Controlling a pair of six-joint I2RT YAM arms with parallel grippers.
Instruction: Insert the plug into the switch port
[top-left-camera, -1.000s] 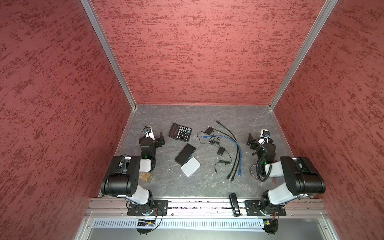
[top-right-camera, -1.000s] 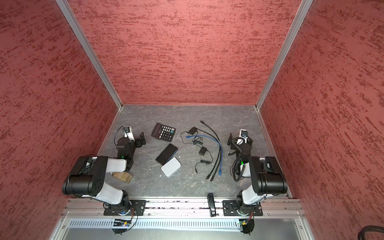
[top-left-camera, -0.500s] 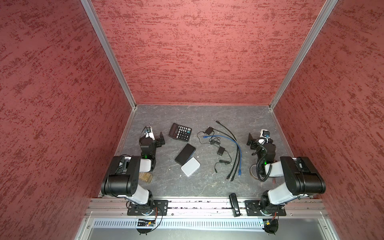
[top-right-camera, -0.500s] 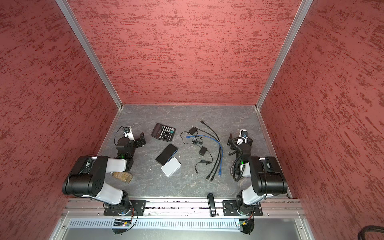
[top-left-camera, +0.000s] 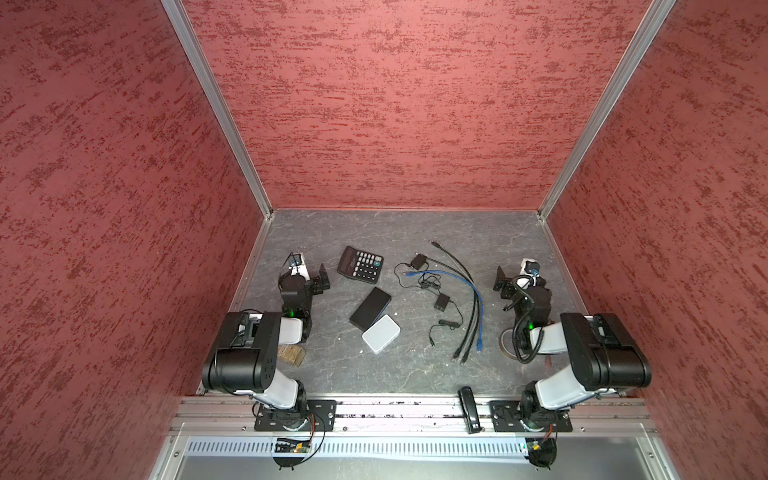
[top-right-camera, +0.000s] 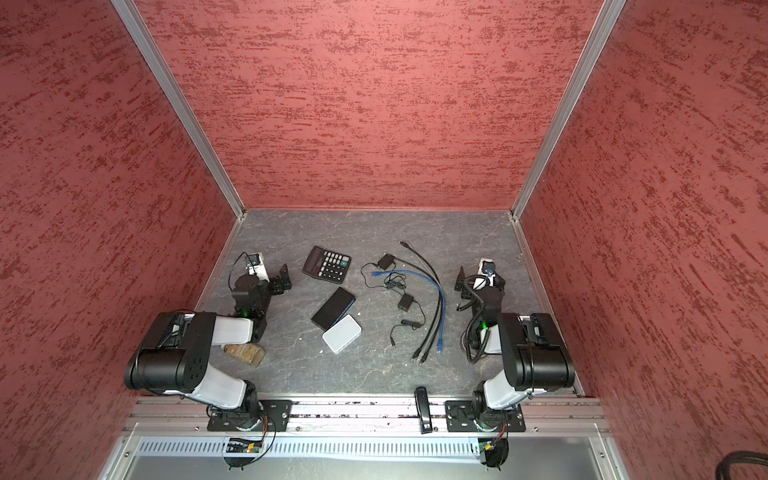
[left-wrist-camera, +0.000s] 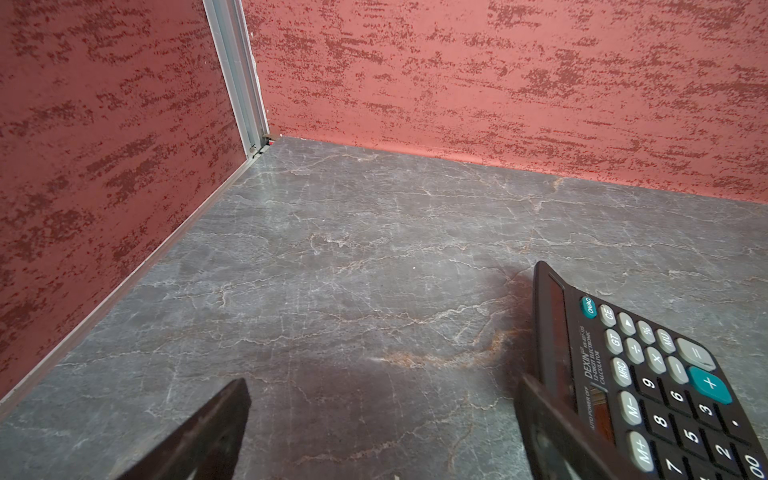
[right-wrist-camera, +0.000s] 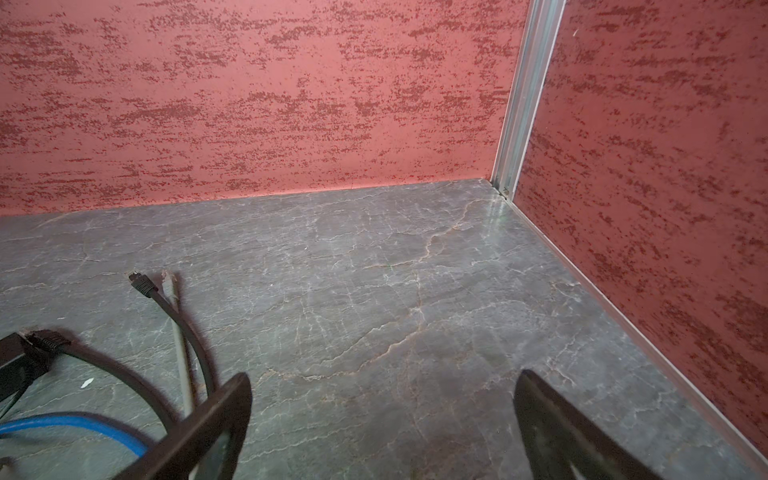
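By the left wall the left tool rests low over the grey marbled tabletop, fingers spread wide with nothing between them. Just beside it lies a black desk calculator with grey keys. The left wrist view shows its key labels plainly, which neither top view can.

Toward the middle, a flat black rectangular box and a white square box with rounded corners lie touching. One of them is presumably the switch, though from above I can't make out a port on either. Neither wrist camera catches them.

To their right sit small black adapters on thin cords. Next come a blue network cable and two dark cables, side by side and loose on the tabletop. So the plug to be inserted lies unheld, between the boxes and the right arm.

The right wrist view shows what the top views blur: a black plug and a pale grey plug at the cables' far ends. The right tool sits by the right wall, also spread wide and empty. Both arms are tucked at the sides, I'd say to leave the middle free. The job looks not yet begun.
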